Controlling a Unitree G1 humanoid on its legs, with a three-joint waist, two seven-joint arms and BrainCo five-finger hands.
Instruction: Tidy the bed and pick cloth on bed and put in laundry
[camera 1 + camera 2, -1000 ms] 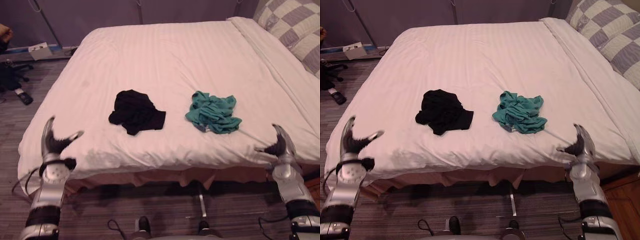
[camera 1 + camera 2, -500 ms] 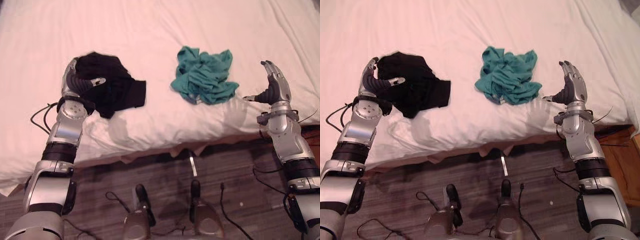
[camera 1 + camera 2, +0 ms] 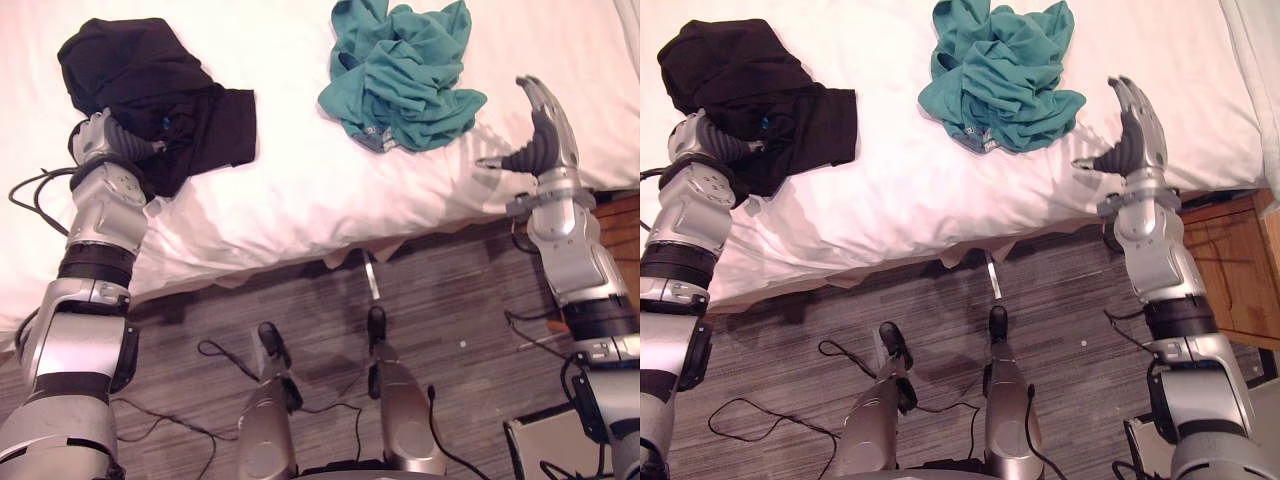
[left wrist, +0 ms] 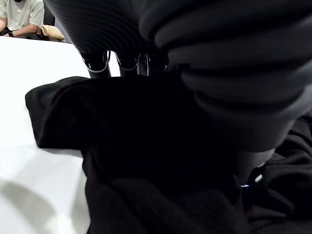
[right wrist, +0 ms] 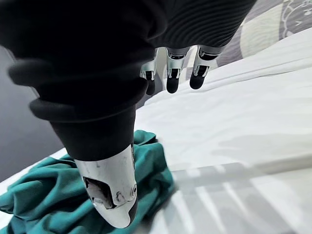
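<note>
The left hand lay on the near part of the black cloth, its dark ribbed cover pressed against the fabric. In the left wrist view the hand was still partly open among the black folds, closing on the cloth. The garment lay crumpled, most of it bunched beyond the hand and a flatter flap spread toward the robot's right. Under it was the white duvet, which ran down from the hand to the near edge of the bed, where it draped over. Far past this hand, in its wrist view, a person in a light shirt sat beyond the bed.

The right hand hovered upright over the near edge of the duvet, open and holding nothing, its fingers straight and its thumb stretched toward the robot's left. Just beside the thumb, on that side, lay the crumpled teal cloth, apart from the hand and well apart from the black cloth. Below the hand a dark striped carpet ran along the bed, and to the hand's right stood a wooden cabinet.
</note>
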